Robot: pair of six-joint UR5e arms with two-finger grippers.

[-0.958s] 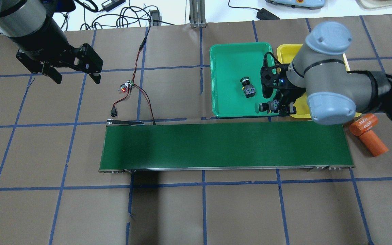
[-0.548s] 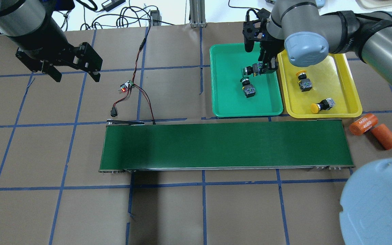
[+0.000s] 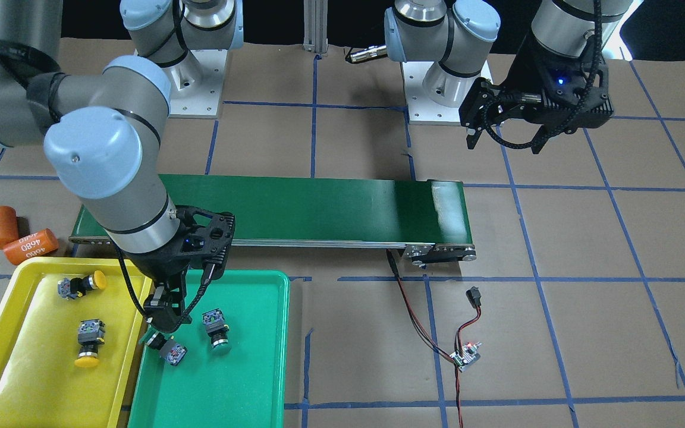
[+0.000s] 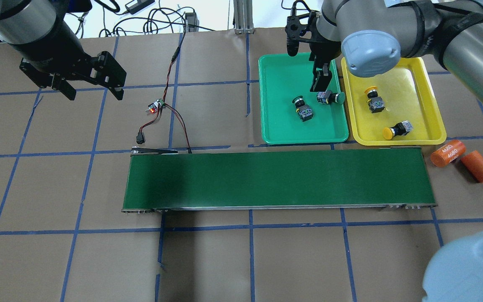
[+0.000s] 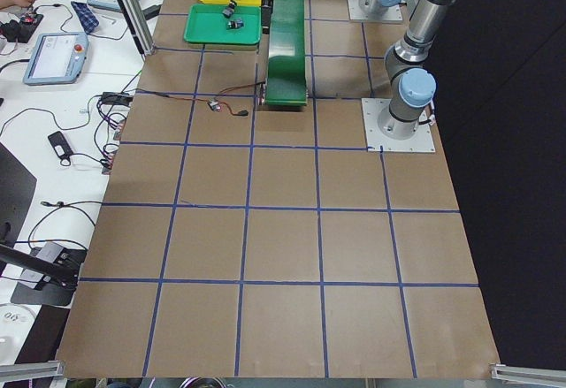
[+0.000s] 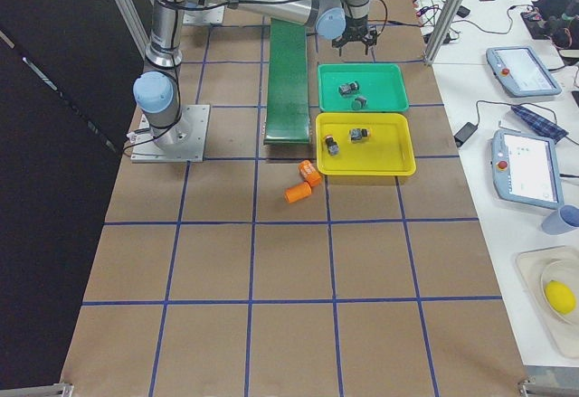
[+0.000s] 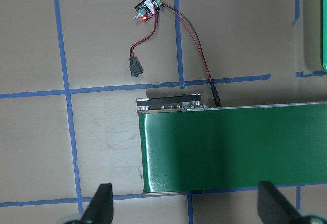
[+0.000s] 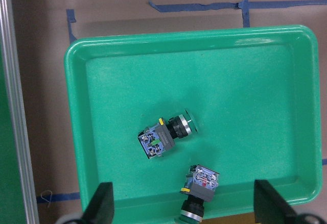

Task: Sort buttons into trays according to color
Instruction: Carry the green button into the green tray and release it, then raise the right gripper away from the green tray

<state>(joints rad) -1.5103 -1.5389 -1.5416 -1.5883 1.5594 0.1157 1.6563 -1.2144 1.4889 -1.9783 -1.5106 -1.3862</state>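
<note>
The green tray (image 4: 279, 121) holds both green buttons: one (image 4: 302, 108) near its middle and one (image 4: 329, 97) by its right wall, both lying on their sides. My right gripper (image 4: 319, 84) hangs open well above that second button, apart from it; its spread fingers (image 8: 102, 203) frame both buttons (image 8: 163, 134) (image 8: 200, 191) in the right wrist view. The yellow tray (image 4: 417, 84) holds two yellow buttons (image 4: 373, 100) (image 4: 396, 130). My left gripper (image 4: 90, 86) is open and empty, far to the left over the paper.
A long dark-green conveyor belt (image 4: 279, 178) lies in front of the trays. Two orange cylinders (image 4: 447, 153) (image 4: 478, 167) lie at its right end. A small circuit board (image 4: 155, 107) with red and black wires lies near the belt's left end.
My right gripper carried a green button from the green tray's near edge to its far part, then opened; the button now lies in the tray. The left arm has not moved.
</note>
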